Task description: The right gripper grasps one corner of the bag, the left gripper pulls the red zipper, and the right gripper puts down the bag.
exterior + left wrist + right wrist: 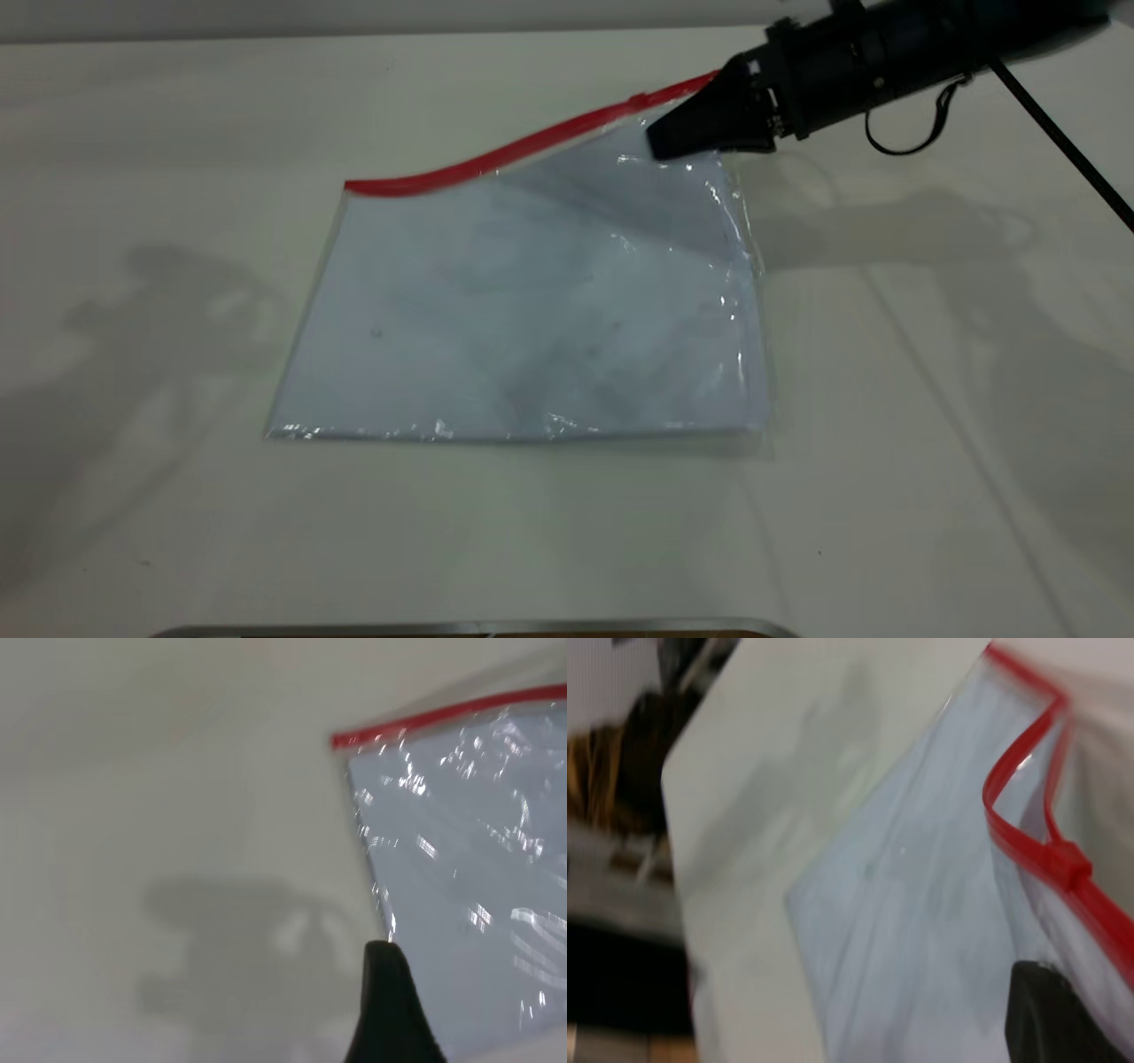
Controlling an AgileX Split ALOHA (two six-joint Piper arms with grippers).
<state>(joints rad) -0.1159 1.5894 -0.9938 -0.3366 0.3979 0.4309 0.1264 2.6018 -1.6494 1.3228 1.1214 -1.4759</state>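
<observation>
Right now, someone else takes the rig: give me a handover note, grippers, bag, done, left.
Right gripper: at the bag's far right corner, that corner raised off the table; grip itself not visible.
Left gripper: only one black finger shows in the left wrist view, off the bag's left edge.
Red zipper: slider close to the right gripper, strip parted beyond it.
Left: setting the bag down.

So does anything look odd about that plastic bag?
One corner is off the table: the right gripper lifts the bag by its far right corner, so the red zipper slopes upward. The zipper mouth gapes partly open.
</observation>
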